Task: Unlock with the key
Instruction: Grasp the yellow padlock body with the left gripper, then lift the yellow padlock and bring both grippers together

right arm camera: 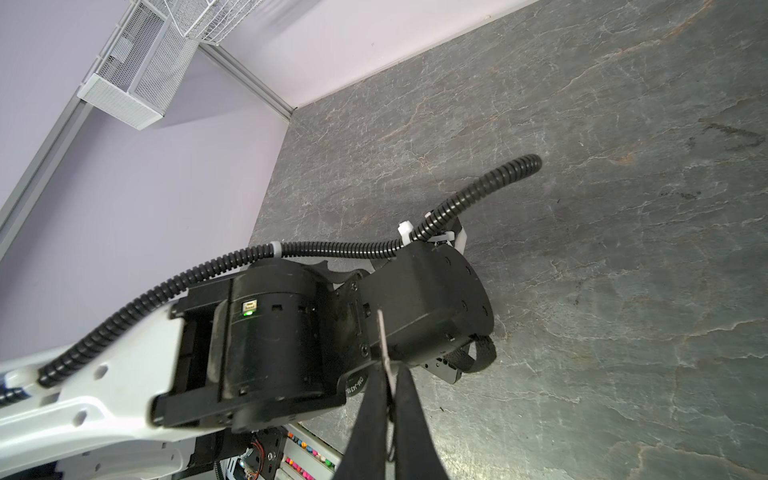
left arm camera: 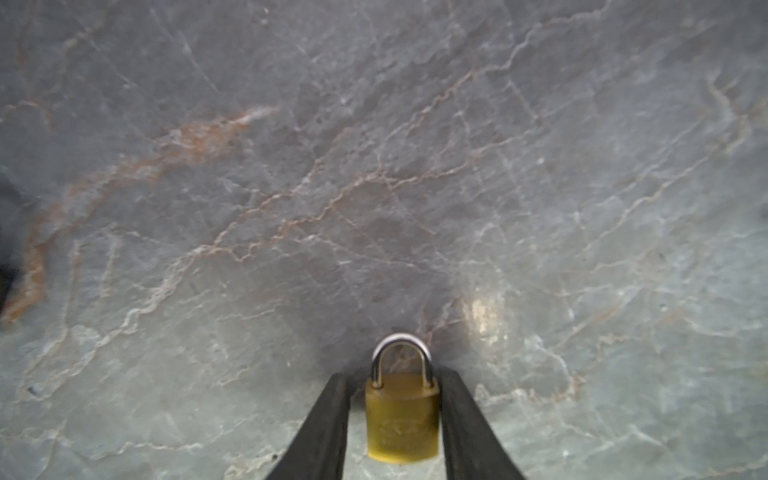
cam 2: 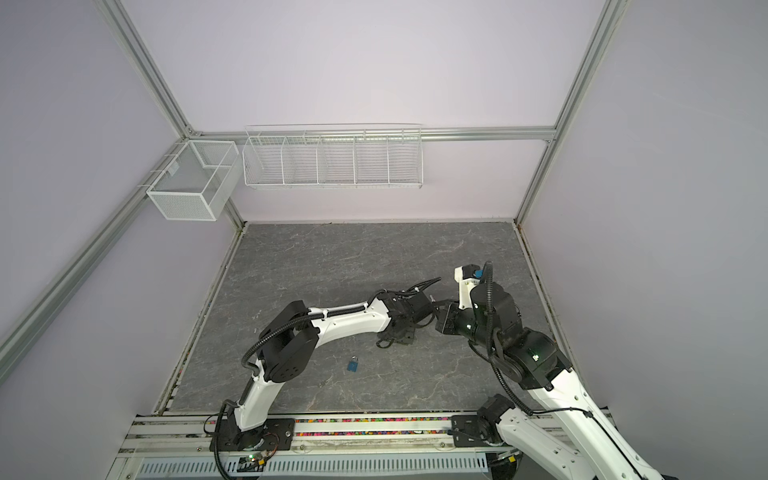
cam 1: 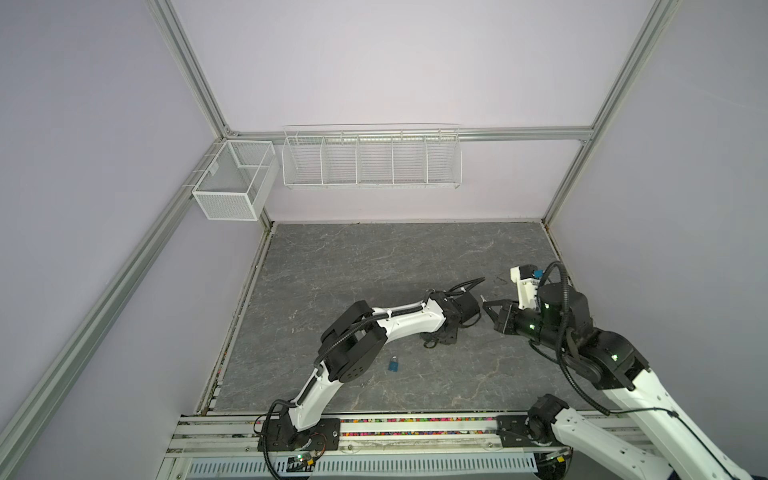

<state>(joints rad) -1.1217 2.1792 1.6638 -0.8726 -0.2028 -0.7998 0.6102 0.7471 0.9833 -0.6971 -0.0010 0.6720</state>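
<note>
L claw [left arm camera: 395, 374] part open; R claw [right arm camera: 389, 368] clamped shut.

Both top views looked steeply down from high above the near edge, covering the whole bench [cam 1: 374, 257]. The left wrist camera hung close over it, facing down past the left claw [left arm camera: 395, 374]. The right wrist camera faced left, sharing the left arm [right arm camera: 274, 332] and far-left mesh basket [right arm camera: 124, 99] with them.

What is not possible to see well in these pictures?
Brass padlock: its keyhole does not show in the left wrist view; the left arm hides it in both top views.
Key: right fingers cover its head, right wrist view.
Blue padlock: too small, both top views.
</note>
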